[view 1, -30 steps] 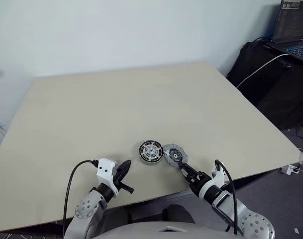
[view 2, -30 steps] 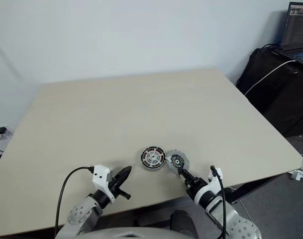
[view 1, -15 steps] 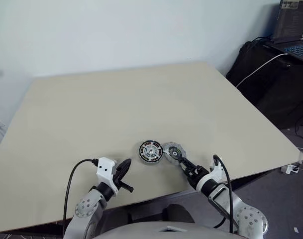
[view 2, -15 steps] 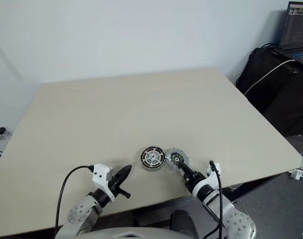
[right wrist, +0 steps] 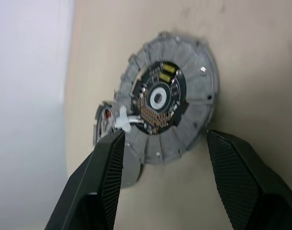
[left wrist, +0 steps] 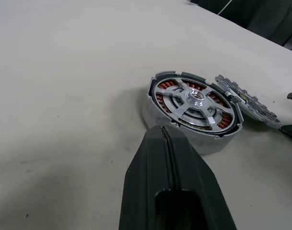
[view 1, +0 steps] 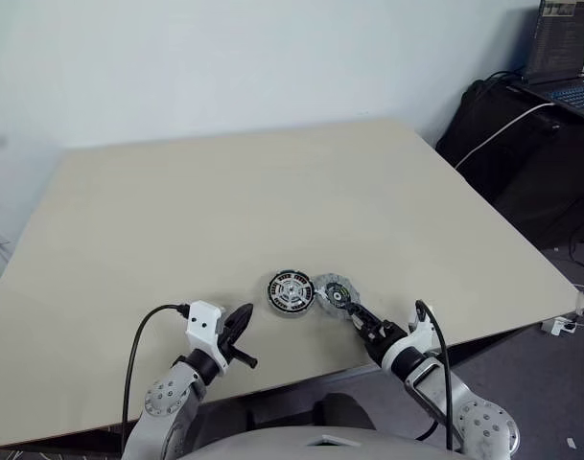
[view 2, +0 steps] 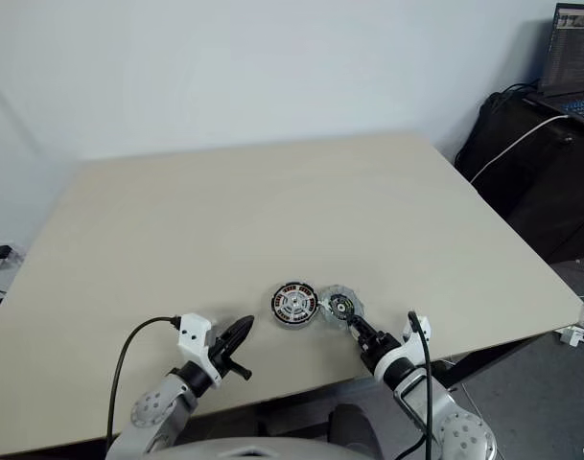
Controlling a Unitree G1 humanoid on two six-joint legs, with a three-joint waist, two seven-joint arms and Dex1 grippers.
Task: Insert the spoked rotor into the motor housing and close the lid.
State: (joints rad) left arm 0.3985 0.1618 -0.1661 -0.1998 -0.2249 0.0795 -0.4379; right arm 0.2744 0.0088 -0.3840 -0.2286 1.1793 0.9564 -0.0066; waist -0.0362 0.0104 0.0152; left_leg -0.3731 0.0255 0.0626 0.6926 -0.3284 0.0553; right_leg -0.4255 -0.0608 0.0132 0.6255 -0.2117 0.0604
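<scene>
Motor housing (left wrist: 193, 103), one, round, copper windings under one silver spoked rotor (left wrist: 196, 97), one scalloped grey lid (right wrist: 167, 103) beside it, smooth beige table (view 1: 224, 211), left gripper (left wrist: 167, 158) clenched empty, right gripper (right wrist: 165, 165) spread around lid.

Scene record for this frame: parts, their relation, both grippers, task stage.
housing: motor housing on the table, spoked rotor already seated in it
lid: lid leaning tilted against the housing's side, not yet on top
left gripper: left gripper shut, holding nothing, short of the housing
right gripper: right gripper open, fingers either side of the lid
stage: lid unclosed
</scene>
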